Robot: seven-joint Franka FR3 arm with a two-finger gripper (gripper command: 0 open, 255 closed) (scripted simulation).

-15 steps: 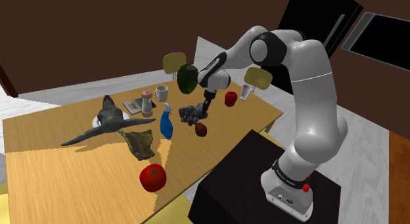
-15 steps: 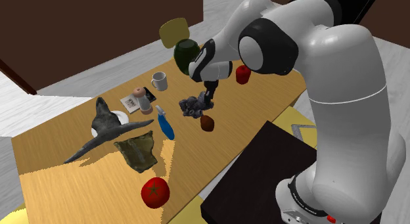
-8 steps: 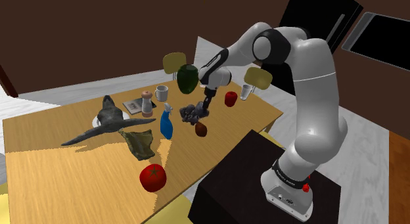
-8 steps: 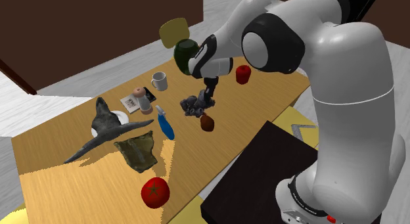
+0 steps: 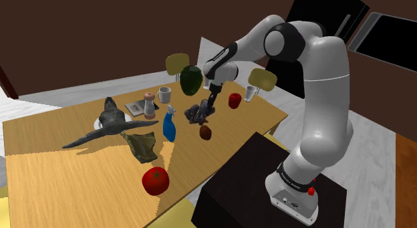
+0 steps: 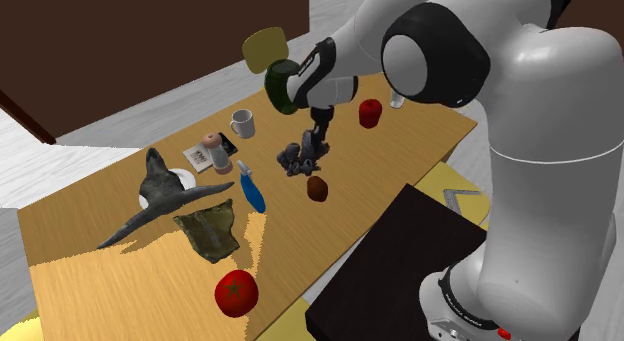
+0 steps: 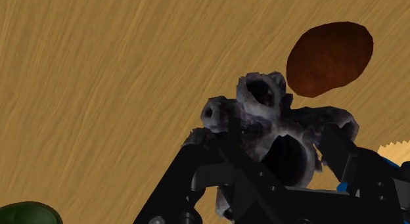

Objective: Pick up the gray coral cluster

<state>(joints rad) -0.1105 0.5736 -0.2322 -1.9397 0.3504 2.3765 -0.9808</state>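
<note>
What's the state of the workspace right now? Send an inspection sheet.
Surface: wooden table, crowded with objects.
Job's things: gray coral cluster, held by the end effector.
Clutter: red tomato, blue spray bottle, brown lump beside the coral, white mug, shark-like figure.
End effector: fingers shut on the gray coral cluster, pointing down over the table.
Cables: nothing seen.
Surroundings: dark brown wall, grey floor, black stand.
</note>
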